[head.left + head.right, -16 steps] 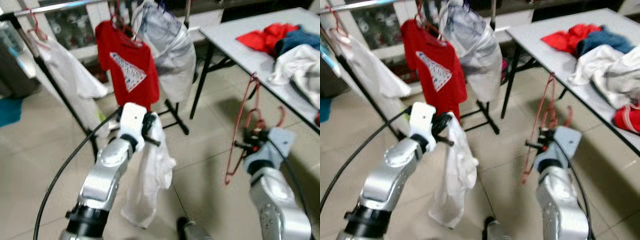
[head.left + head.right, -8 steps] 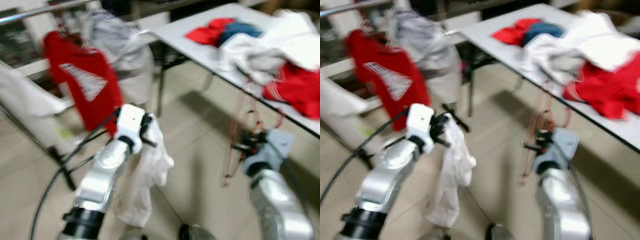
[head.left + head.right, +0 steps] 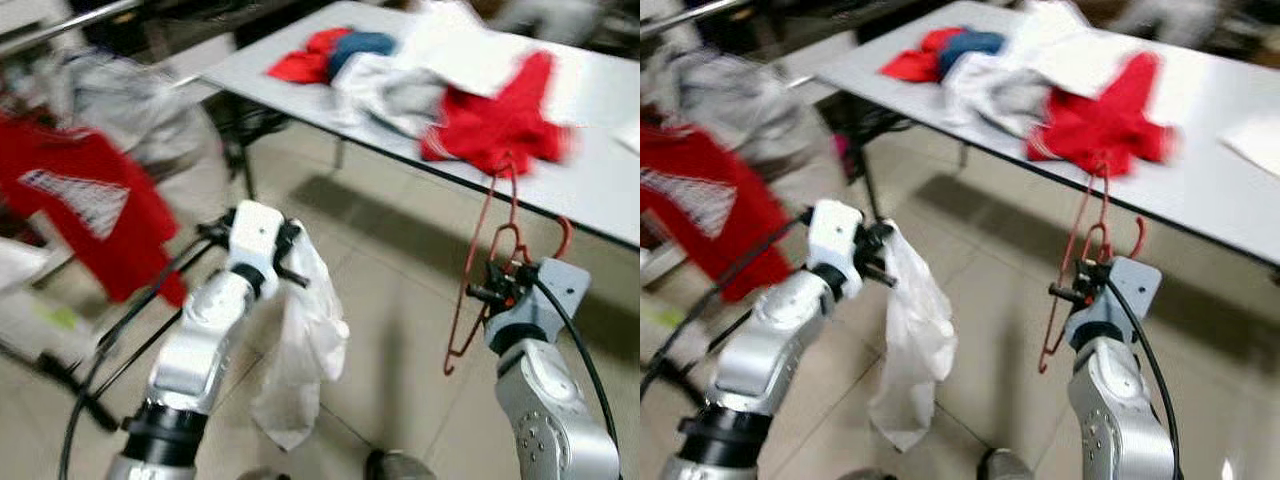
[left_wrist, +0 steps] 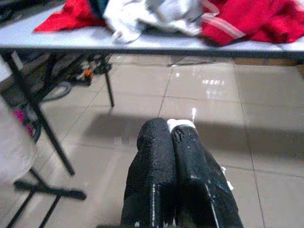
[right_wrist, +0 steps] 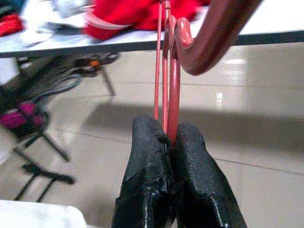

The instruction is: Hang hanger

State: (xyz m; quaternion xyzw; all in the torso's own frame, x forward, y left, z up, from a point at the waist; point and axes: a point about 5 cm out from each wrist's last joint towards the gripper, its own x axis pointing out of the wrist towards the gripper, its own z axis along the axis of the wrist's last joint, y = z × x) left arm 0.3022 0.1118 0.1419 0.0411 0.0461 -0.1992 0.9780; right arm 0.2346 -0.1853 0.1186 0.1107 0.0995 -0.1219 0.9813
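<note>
A red wire hanger (image 3: 487, 262) stands upright in my right gripper (image 3: 497, 292), which is shut on it near the hook; the right wrist view shows the fingers (image 5: 190, 161) clamped on the red wire (image 5: 169, 71). My left gripper (image 3: 292, 268) is shut on a white garment (image 3: 305, 350) that hangs limp toward the floor; a bit of white cloth (image 4: 180, 124) peeks between the closed fingertips (image 4: 161, 142). At the far left a blurred clothes rack holds a red shirt (image 3: 70, 210) and a pale grey garment (image 3: 140, 110).
A grey folding table (image 3: 600, 170) runs across the back right, piled with red, blue and white clothes (image 3: 440, 80). Its black legs (image 4: 33, 118) stand on the tiled floor. Black rack feet (image 4: 47, 192) lie low on the floor near my left arm.
The whole view has swung right: the rack slid to the left edge and the table now fills the upper right. Both grippers keep their holds.
</note>
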